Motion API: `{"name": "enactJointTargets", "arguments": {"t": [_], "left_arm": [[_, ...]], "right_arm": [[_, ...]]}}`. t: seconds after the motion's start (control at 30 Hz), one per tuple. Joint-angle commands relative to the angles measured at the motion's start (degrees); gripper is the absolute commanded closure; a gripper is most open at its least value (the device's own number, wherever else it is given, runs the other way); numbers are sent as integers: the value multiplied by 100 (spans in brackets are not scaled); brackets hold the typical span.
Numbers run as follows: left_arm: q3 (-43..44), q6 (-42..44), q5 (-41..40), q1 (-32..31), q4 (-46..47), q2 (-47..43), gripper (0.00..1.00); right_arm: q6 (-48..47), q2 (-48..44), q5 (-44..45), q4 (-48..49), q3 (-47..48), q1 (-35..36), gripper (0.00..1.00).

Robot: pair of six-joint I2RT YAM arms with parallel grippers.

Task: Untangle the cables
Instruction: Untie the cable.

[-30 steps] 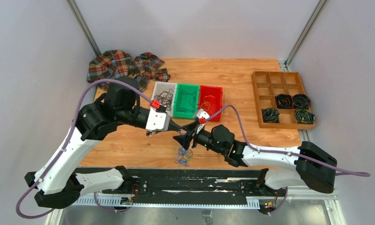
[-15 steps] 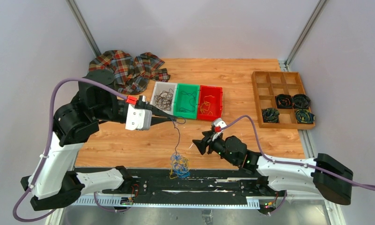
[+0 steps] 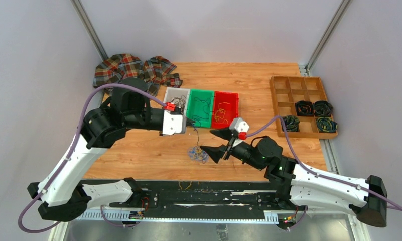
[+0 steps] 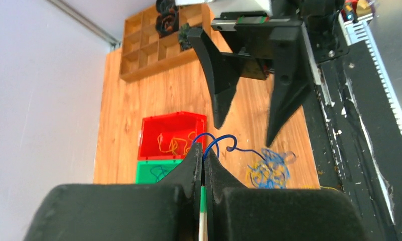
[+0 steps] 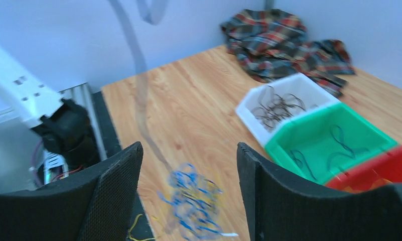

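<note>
Your left end effector (image 4: 203, 150) is pressed together, pinching a blue strand (image 4: 216, 141) that trails down to the cables (image 3: 196, 153). Half a second ago that clump sat by the near edge of the table (image 3: 138, 150), well below the end effector. Now it is closer under it, just in front of the green bin (image 3: 201, 107). Your right end effector (image 3: 208, 141) has come forward and is spread wide, holding nothing, with its open jaws facing the clump, which sits just to their left. I cannot tell whether the clump rests on the table or hangs.
</note>
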Motion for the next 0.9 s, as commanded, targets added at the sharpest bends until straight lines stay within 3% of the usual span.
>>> {"name": "enactJointTargets", "arguments": {"t": [0.0,0.17,0.5,0.7,0.87], "left_arm": [[-98,55,-374,-52,470,-67,99],[31,-5,-426,-52,466,2,100],[281,-148,-351,-52,460,-83,99],[570,-447,-230,-52,632,-92,99],[710,-592,-720,-49,1324,-164,99]], "right_arm": [[-378,576,-943,-261,586,315,33],[-413,1346,-1009,374,837,372,38],[-247,2374,-537,1248,839,363,67],[-106,2807,-345,1669,322,361,76],[-30,2980,118,1974,-250,354,81]]}}
